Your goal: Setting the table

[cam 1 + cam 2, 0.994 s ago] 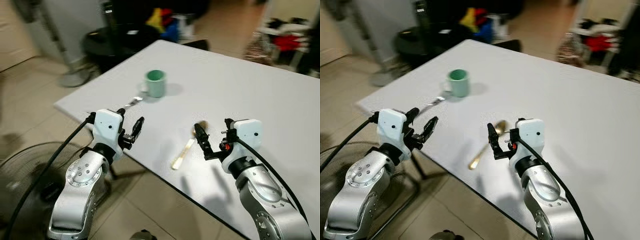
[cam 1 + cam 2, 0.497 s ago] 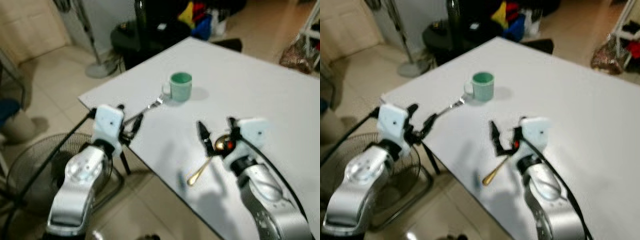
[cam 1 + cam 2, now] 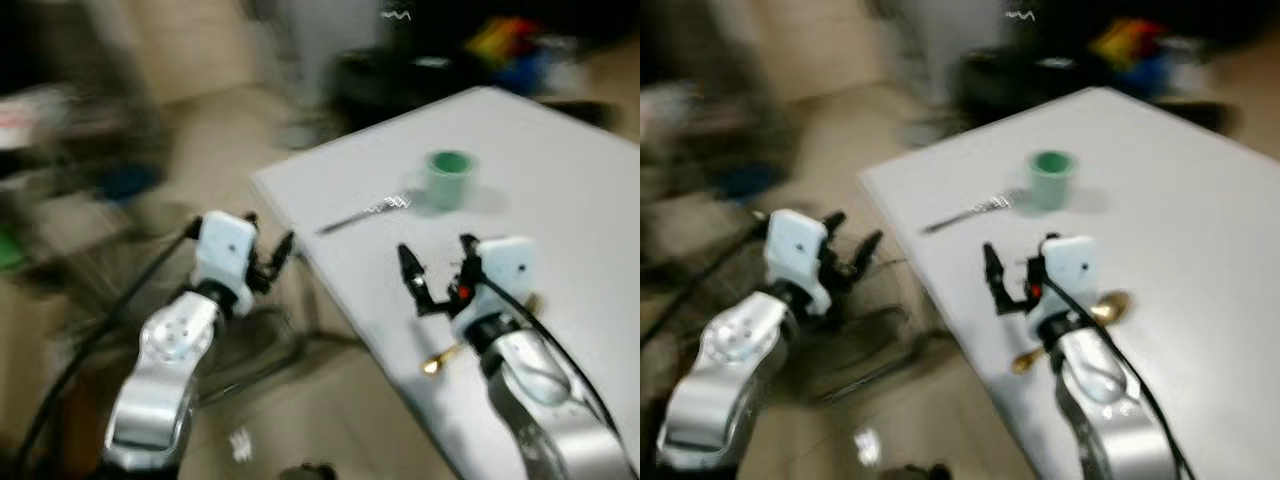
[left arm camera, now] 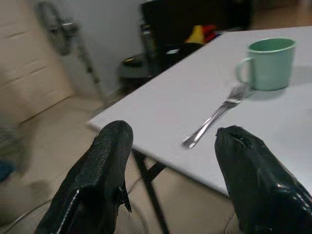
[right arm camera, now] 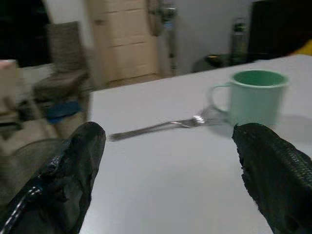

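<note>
A green mug [image 3: 449, 178] stands near the white table's [image 3: 560, 200] corner, and a silver fork [image 3: 365, 212] lies beside it toward the edge. A gold spoon [image 3: 1110, 309] lies on the table, partly hidden under my right forearm. My right gripper [image 3: 434, 262] hovers open over the table, short of the fork, with nothing between its fingers. My left gripper [image 3: 272, 255] is open and empty over the floor, just off the table's corner. The left wrist view looks at the fork [image 4: 217, 116] and mug [image 4: 270, 63]; the right wrist view shows the same mug [image 5: 253, 97].
The table's near edge runs diagonally past my right arm. A dark table leg [image 4: 151, 195] stands under the corner. A standing fan [image 4: 53, 34] and a dark cabinet [image 4: 195, 19] sit beyond the table. Blurred furniture lines the tiled floor [image 3: 230, 130] on the left.
The camera has swung left, so the table now sits further right and the picture is blurred. Both arms hold the same pose, grippers still open.
</note>
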You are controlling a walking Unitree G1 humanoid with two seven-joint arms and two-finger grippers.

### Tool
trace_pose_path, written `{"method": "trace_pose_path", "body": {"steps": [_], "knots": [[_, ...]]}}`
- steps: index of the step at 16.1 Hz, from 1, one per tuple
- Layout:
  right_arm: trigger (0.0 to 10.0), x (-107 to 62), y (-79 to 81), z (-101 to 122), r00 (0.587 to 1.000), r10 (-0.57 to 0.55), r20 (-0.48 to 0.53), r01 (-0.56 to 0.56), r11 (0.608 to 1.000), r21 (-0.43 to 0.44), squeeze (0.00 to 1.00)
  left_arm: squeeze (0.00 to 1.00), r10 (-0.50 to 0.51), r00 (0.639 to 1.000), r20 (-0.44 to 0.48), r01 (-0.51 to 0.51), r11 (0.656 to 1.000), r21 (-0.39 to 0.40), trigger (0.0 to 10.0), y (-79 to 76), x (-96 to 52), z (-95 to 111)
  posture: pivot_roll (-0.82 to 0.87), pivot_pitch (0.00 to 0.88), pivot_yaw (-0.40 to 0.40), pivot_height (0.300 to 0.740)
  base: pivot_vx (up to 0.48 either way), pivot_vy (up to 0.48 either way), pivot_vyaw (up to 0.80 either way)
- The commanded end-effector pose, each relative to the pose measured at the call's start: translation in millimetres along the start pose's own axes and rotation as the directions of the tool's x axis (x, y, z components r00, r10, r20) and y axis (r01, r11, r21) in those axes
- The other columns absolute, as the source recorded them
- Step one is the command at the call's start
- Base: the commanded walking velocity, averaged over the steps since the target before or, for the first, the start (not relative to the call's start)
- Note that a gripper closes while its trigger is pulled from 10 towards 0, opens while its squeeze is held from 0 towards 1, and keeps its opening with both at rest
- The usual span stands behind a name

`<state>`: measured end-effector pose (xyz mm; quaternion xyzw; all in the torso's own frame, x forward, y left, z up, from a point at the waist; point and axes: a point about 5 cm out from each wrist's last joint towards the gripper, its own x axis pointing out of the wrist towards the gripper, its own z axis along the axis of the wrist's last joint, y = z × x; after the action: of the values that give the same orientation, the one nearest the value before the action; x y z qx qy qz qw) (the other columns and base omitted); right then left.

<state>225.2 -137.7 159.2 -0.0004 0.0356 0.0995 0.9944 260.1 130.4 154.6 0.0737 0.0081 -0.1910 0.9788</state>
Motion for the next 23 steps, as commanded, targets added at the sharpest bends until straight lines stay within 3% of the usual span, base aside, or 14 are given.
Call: {"method": "trace_pose_path", "body": {"steps": [1, 2, 3, 6, 9, 12, 16, 23], "knots": [[10.0, 0.4, 2.0, 4, 1.000, -0.001, 0.026, 0.001, 1.000, 0.012, 0.00, 0.00, 0.018, 1.000, 0.008, -0.018, 1.000, 0.010, 10.0, 4.7, -0.9, 3, 0.08, 0.000, 0.122, 0.727, 0.000, 0.000, 0.80], [10.0, 1.2, 1.0, 5, 0.999, -0.007, 0.032, 0.007, 1.000, -0.008, 0.00, 0.00, 0.025, 1.000, 0.013, -0.025, 1.000, 0.004, 10.0, 5.0, -1.5, 3, 0.08, 0.000, 0.118, 0.727, 0.000, 0.000, 0.80], [10.0, 3.6, 1.9, 4, 0.999, -0.011, 0.032, 0.009, 0.998, 0.064, 0.00, 0.00, 0.035, 0.999, 0.013, -0.035, 0.999, -0.005, 10.0, 6.0, -1.9, 3, 0.08, 0.000, 0.116, 0.727, 0.000, 0.000, 0.00], [10.0, 7.8, 8.5, 3, 0.998, 0.057, -0.004, -0.057, 0.998, 0.009, 0.00, 0.00, 0.041, 0.999, 0.011, -0.041, 0.999, -0.017, 10.0, 7.8, -2.7, 3, 0.09, 0.000, 0.106, 0.727, 0.000, 0.000, 0.00], [10.0, 18.0, 14.8, 10, 1.000, 0.013, 0.018, -0.014, 0.999, 0.035, 0.00, 0.00, 0.050, 0.999, 0.008, -0.050, 0.998, -0.031, 10.0, 7.8, -4.2, 2, 0.08, 0.000, 0.117, 0.727, 0.000, 0.000, 0.00], [10.0, 14.7, 12.2, 9, 0.999, 0.045, 0.010, -0.045, 0.999, 0.030, 0.00, 0.00, 0.037, 0.999, 0.010, -0.037, 0.999, -0.030, 10.0, 5.3, -0.7, 2, 0.07, 0.000, 0.115, 0.727, 0.000, 0.300, 0.00], [10.0, 6.7, 1.5, -2, 0.999, 0.004, -0.039, -0.001, 0.998, 0.067, 0.00, 0.00, 0.043, 0.999, 0.008, -0.043, 0.999, -0.027, 10.0, 5.6, -1.4, 3, 0.09, 0.000, 0.096, 0.727, 0.000, 0.336, 0.00], [10.0, 5.0, 1.8, -4, 0.999, -0.024, -0.040, 0.027, 0.995, 0.096, 0.00, 0.00, 0.045, 0.999, -0.002, -0.045, 0.999, -0.020, 10.0, 7.1, -2.8, 3, 0.09, 0.000, 0.103, 0.727, 0.000, 0.340, 0.00]]}}
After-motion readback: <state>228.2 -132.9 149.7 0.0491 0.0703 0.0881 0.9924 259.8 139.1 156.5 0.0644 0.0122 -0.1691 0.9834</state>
